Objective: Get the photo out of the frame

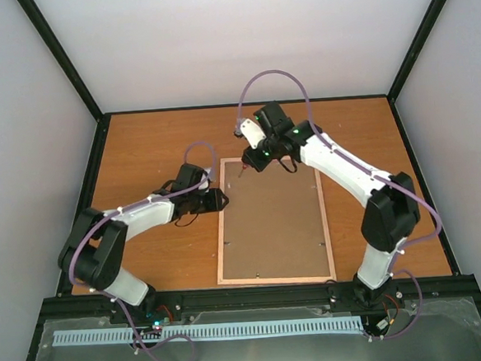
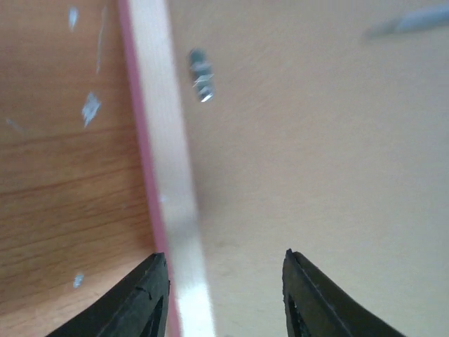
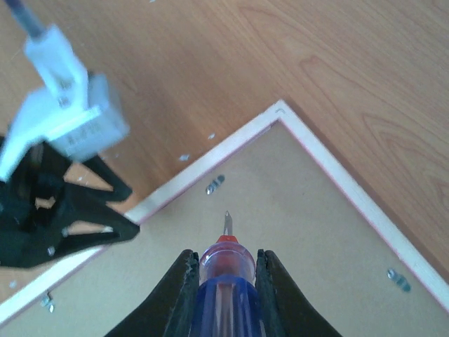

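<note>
The pink frame [image 1: 219, 231] lies face down on the table with its brown board back [image 1: 273, 228] up. The photo is hidden under the board. My left gripper [image 1: 224, 200] is at the frame's left edge. Its jaws [image 2: 224, 281] are open and hold nothing, one finger outside the pale border [image 2: 165, 161] and the other over the board. My right gripper [image 3: 226, 263] is shut on a blue-and-red-handled screwdriver [image 3: 226, 281]. The screwdriver's tip [image 1: 242, 172] points down at the board near the frame's far-left corner [image 3: 279, 109], close to a small metal clip [image 3: 215, 184].
More metal clips sit along the board's edges, one by the left border [image 2: 201, 74] and one by the far edge [image 3: 398, 279]. The wooden table [image 1: 148, 154] is walled on three sides. The left gripper's fingers [image 3: 63, 225] show in the right wrist view beside the frame.
</note>
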